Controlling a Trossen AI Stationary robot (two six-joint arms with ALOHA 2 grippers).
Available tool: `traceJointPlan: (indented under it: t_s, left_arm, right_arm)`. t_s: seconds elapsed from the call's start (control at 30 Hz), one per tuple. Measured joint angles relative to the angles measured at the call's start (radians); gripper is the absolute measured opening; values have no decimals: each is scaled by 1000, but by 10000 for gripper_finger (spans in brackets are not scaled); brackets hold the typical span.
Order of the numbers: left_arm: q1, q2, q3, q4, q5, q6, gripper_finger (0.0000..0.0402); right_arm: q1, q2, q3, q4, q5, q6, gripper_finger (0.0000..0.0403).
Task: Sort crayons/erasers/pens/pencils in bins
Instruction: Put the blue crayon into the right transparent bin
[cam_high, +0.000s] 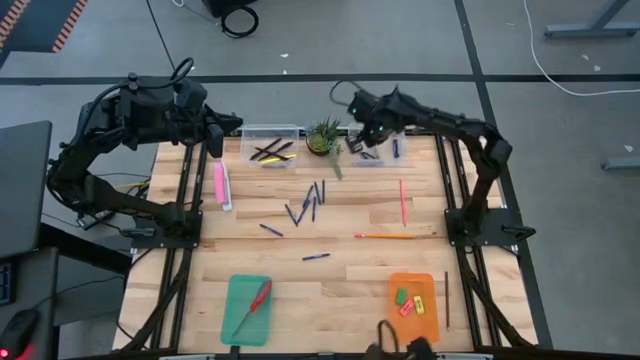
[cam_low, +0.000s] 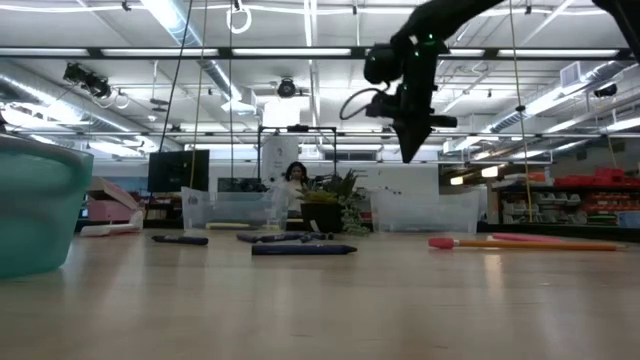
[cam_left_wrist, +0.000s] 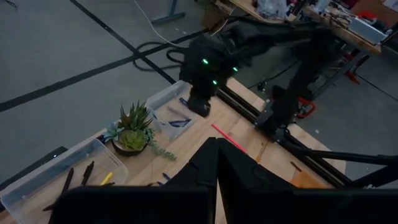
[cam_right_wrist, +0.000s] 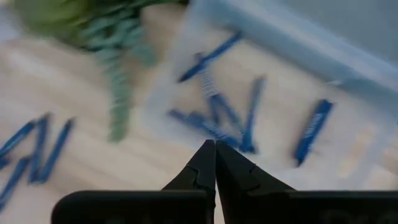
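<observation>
We've got some crayons (cam_high: 312, 203) still loose near the plant (cam_high: 323, 137), right gripper (cam_high: 360, 143) pressed together, empty.

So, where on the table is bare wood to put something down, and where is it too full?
Free: the strip between the teal tray and the orange tray, below the lone blue crayon. Also the left side between the pink box and the teal tray. Crowded: the middle, with scattered blue crayons, and the back edge with two clear tubs and a plant.
</observation>
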Motion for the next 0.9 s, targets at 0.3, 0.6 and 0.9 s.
traceJointPlan:
  t_s: [0.3,0.6,0.9]
  left_arm:
    - [0,1,0,2,7,19,26]
    - [0,1,0,5,7,25,14]
    - [0,1,0,18,7,-1,22]
  right_arm:
    - [-119,-9,0,18,-132,29,31]
    - [112,-6,1,177,-263,133,126]
    - [293,120,2,306,-230,352,176]
